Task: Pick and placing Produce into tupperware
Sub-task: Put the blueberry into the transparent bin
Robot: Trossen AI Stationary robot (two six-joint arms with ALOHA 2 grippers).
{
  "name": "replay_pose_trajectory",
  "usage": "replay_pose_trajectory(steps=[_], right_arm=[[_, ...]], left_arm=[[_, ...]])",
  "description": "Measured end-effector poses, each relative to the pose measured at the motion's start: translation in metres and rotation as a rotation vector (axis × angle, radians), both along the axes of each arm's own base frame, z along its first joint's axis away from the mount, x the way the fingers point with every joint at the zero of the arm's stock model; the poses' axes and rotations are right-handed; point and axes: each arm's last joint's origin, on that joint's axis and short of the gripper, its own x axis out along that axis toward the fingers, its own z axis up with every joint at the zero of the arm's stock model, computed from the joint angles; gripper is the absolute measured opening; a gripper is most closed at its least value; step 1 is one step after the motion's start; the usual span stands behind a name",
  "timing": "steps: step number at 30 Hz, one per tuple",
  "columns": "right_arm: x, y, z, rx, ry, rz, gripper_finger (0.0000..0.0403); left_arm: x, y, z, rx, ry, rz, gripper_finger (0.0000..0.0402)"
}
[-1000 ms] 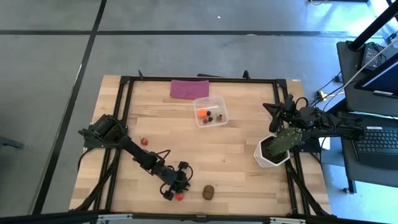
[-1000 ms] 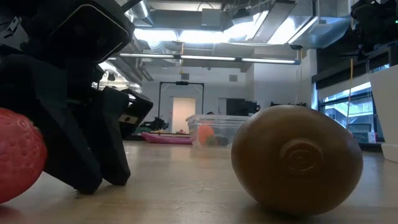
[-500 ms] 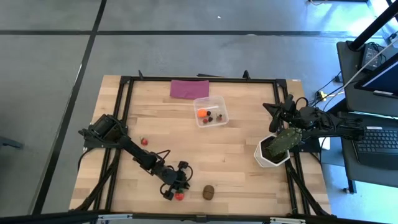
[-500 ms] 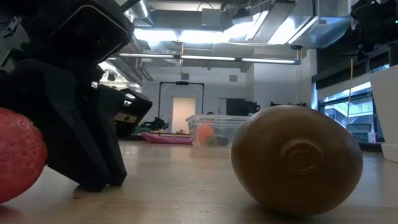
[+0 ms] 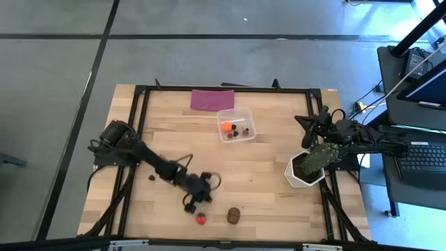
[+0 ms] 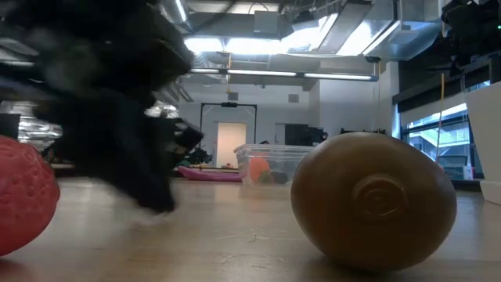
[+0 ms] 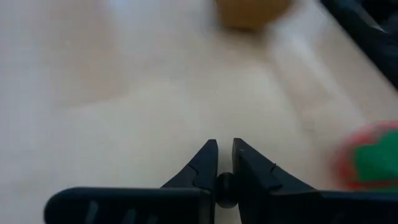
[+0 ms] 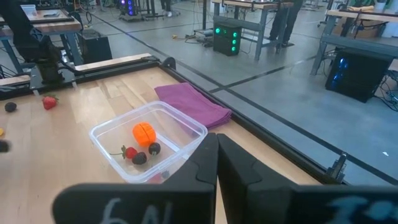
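My left gripper hovers near the table's near edge, just far-side of the green-topped strawberry, which lies on the wood beside the brown oval lump. In the left wrist view its fingers stand almost together; a small dark round shape sits far back between them, and I cannot tell what it is. The strawberry lies off to one side of the fingers. The clear tupperware holds an orange ball, a small strawberry and dark bits. My right gripper waits shut at the right, beside the potted cactus.
A purple cloth lies at the far edge behind the tupperware. The white pot with the cactus stands at the right. A small red piece and a dark bit lie on the left part of the table. A black frame rims the table.
My left gripper has drawn away from the strawberry toward the table's far edge, moving fast enough that it blurs in the low view. The strawberry and the brown lump have stayed where they were.
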Motion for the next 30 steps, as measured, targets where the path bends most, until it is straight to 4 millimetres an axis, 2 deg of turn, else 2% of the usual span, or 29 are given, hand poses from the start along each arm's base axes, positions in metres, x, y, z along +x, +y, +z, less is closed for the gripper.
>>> replay_pose_trajectory(steps=[6,11,15,18,24,26,30], right_arm=[[0.0,0.0,0.0,-0.001,0.0,0.0,0.0009],[0.0,0.0,0.0,0.0,0.0,0.002,0.0009],[0.0,0.0,0.0,0.0,0.0,0.003,0.0009],[0.0,0.0,0.0,0.0,0.0,0.003,0.0009],[0.0,0.0,0.0,0.0,0.0,0.007,0.0009],[0.0,0.0,0.0,0.0,0.001,0.007,0.0009],[0.0,0.0,0.0,-0.002,0.003,0.008,0.0009]], left_arm=[[0.018,0.048,0.035,-0.087,-0.108,0.152,0.0027],[0.037,0.096,0.066,-0.12,-0.237,0.316,0.0026],[0.057,0.134,0.095,-0.081,-0.355,0.437,0.0026],[0.066,0.163,0.115,0.033,-0.419,0.512,0.0029],[0.065,0.204,0.121,0.058,-0.392,0.672,0.0026],[0.067,0.211,0.114,0.051,-0.372,0.699,0.0026],[0.073,0.216,0.088,0.059,-0.297,0.713,0.0033]])
